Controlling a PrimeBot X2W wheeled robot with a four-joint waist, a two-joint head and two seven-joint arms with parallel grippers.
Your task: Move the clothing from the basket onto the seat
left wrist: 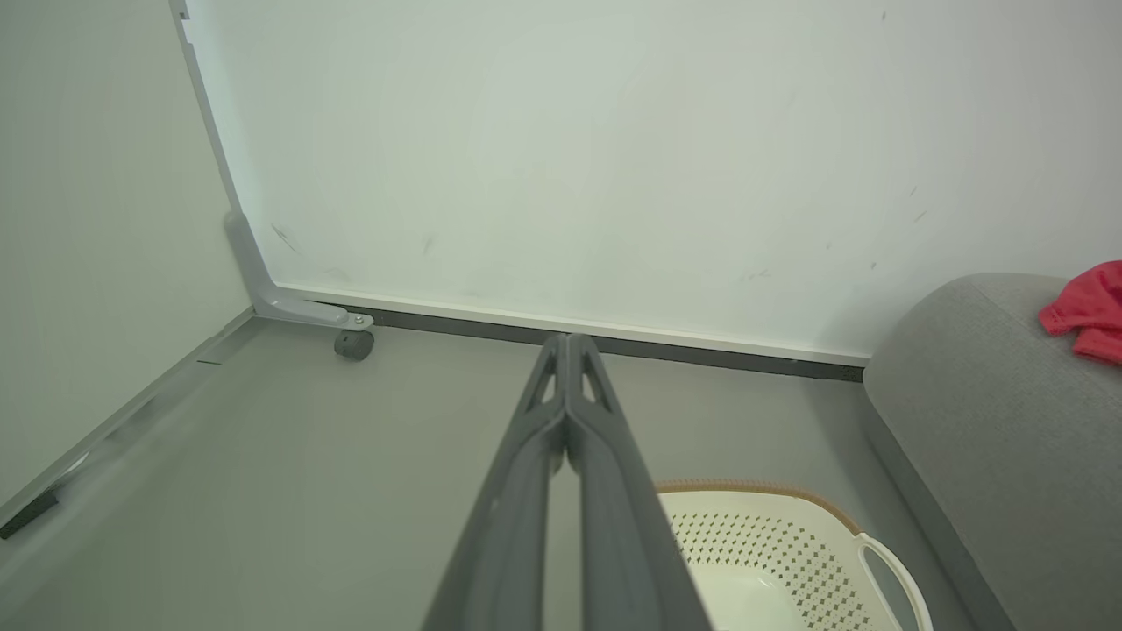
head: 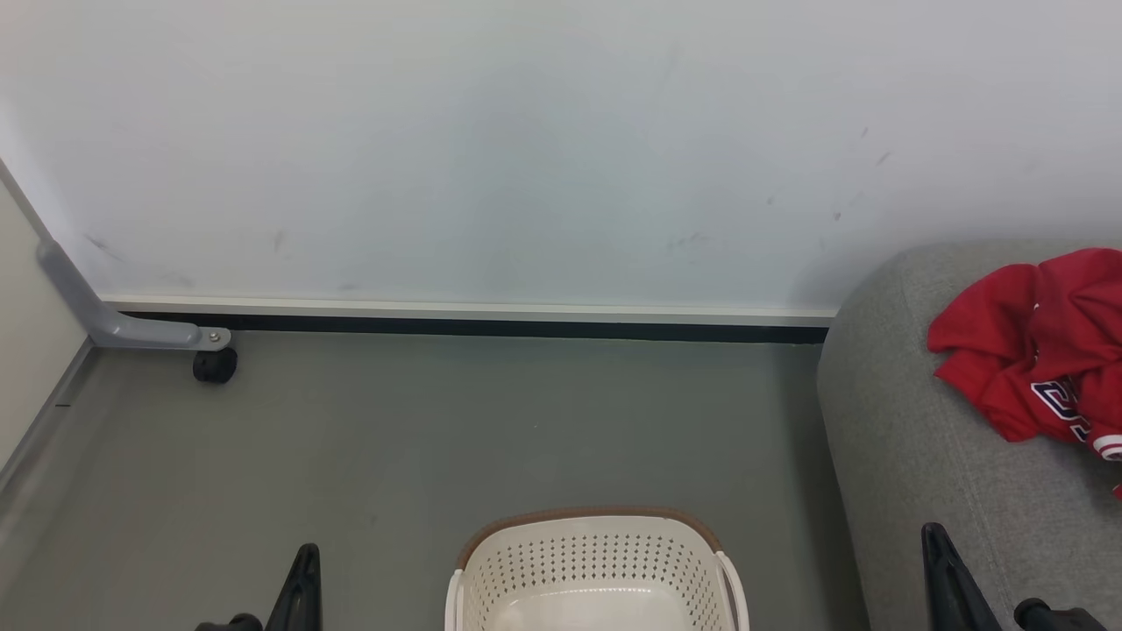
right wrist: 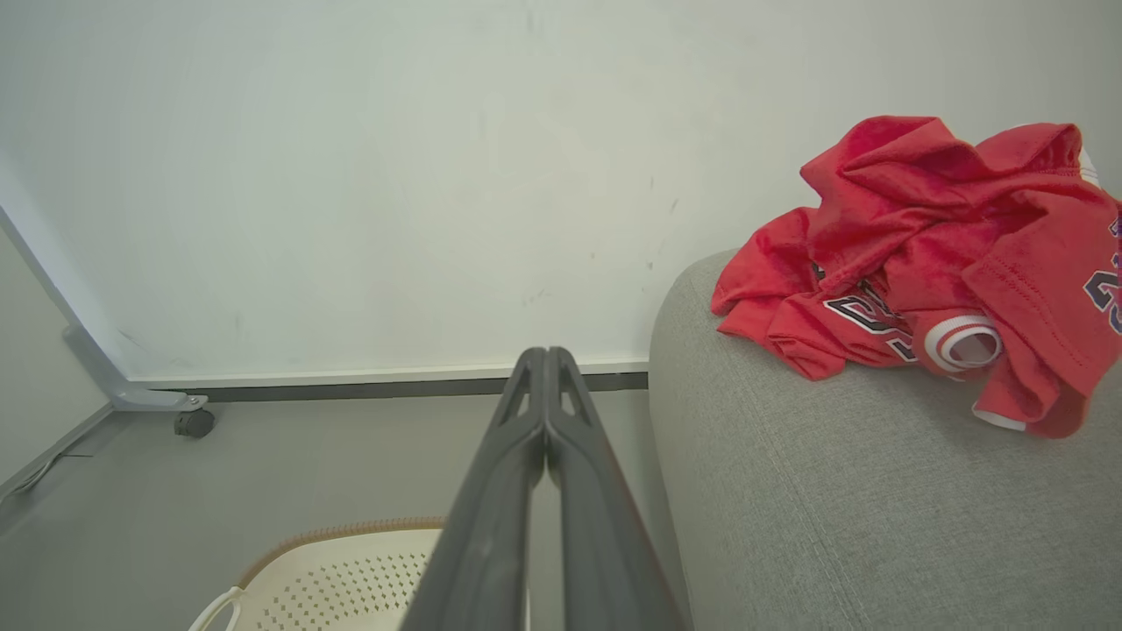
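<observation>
The red clothing lies crumpled on the grey seat at the right; in the right wrist view the clothing shows white striped trim and dark lettering. The cream basket stands on the floor at the bottom centre, and what shows of its inside is bare. My left gripper is at the lower left, left of the basket, shut on nothing; its fingers meet at the tips. My right gripper is at the lower right over the seat's front, shut and holding nothing, fingers pressed together.
A white wall with a dark baseboard runs across the back. A grey metal leg with a black caster stands at the left by a side panel. Grey floor stretches between wall and basket.
</observation>
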